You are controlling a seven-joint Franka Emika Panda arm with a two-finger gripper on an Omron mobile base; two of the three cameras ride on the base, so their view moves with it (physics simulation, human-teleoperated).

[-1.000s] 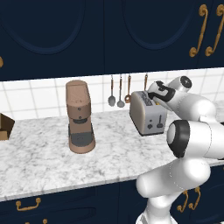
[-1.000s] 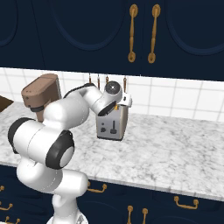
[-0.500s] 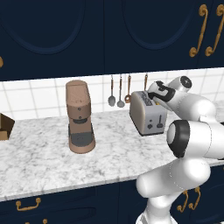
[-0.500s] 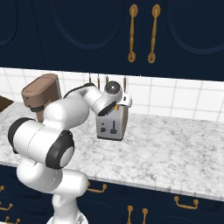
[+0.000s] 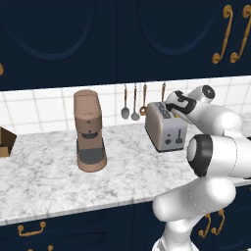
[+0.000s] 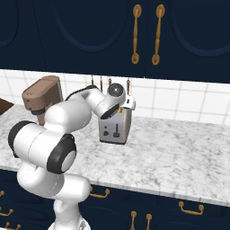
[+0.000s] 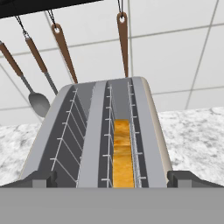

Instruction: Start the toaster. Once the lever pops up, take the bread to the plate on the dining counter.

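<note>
Hand view: claw (image 7: pixel 112 178) wide open and empty above the toaster (image 7: pixel 103 135), bread (image 7: pixel 122 153) in one slot.
To start toasting, press the lever (image 6: pixel 117 131) straight down, gently.

The bread (image 7: pixel 122 153) sits in the toaster's (image 5: pixel 166 126) right slot, coffee machine (image 5: pixel 89 131) leftward on the counter (image 5: pixel 49 176).

Room above toaster (image 7: pixel 105 131) slots open; hanging utensils (image 7: pixel 61 48) crowd behind, coffee machine (image 5: pixel 89 131) well left.
</note>
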